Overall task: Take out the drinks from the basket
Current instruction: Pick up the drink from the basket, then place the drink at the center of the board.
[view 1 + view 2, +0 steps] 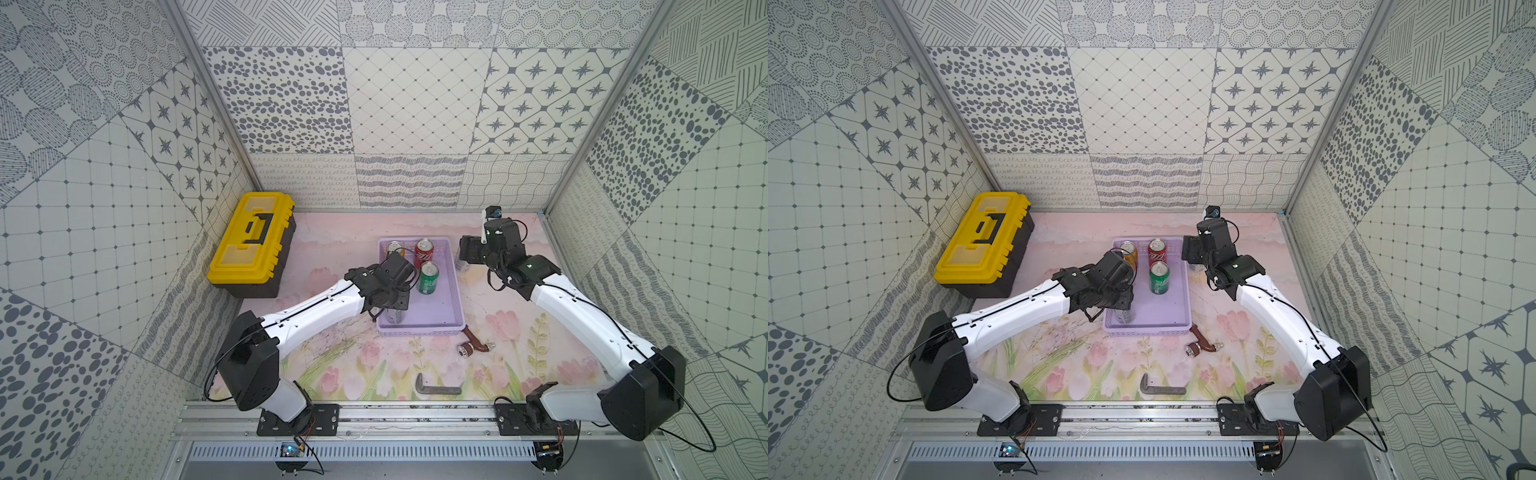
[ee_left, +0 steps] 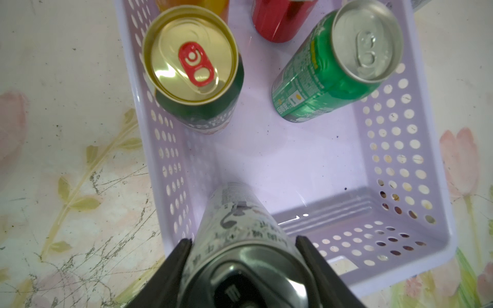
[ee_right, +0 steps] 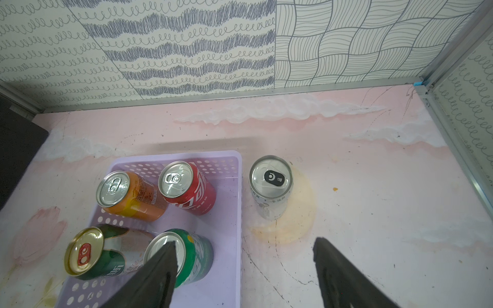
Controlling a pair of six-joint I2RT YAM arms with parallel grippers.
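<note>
**Slim silver-white can (image 2: 234,213) pinched in a corner of the basket (image 2: 394,149)**

Both fingers (image 2: 173,266) of my left gripper (image 2: 243,240) lie against the sides of the slim silver-white can, just under its top rim. I take that for a hold, though I cannot tell how firm it is. The can stands inside the basket, in the near corner on my left, close to the perforated wall. The dark green gold-topped can (image 2: 190,56), bright green can (image 2: 320,80), red can (image 2: 277,24) and orange can (image 3: 133,197) are in the basket too. My right gripper (image 3: 245,256) hangs wide open and empty over the table (image 3: 373,186). It is near the second slim can (image 3: 270,186), which stands outside the basket, just beside its wall.

Trouble I foresee: a grip this high on smooth metal may let the can slip or swing. If I lift it at a slant, its base could catch the wall and drag the basket along. My wrist could also knock the dark green gold-topped can along the same wall.
</note>
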